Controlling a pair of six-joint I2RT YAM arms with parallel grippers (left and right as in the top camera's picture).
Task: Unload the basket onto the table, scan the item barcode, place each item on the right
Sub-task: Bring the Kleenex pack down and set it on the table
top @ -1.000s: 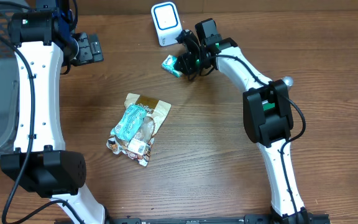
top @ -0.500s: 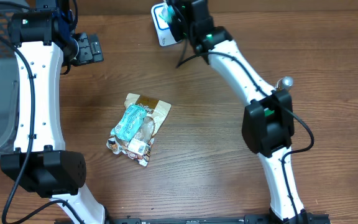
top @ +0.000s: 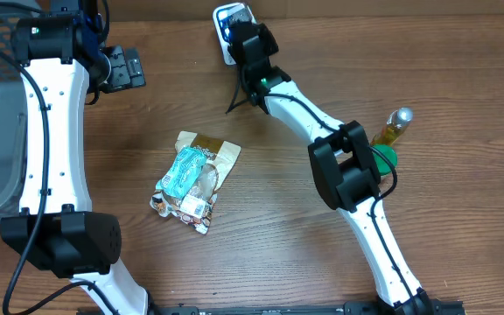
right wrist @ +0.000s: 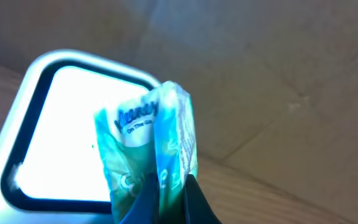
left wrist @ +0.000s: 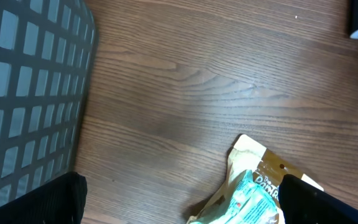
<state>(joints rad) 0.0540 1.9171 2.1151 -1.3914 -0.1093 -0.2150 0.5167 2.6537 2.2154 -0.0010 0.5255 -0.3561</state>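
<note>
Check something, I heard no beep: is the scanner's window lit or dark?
Lit: the scanner window glows bright white behind the Kleenex pack held before it.

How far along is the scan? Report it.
Pickup looks done: the right gripper is shut on the tissue pack. In hand: the pack is held before the lit window of the scanner. Left: no sign of a completed read shows, and the snack packets lie untouched on the table.
</note>
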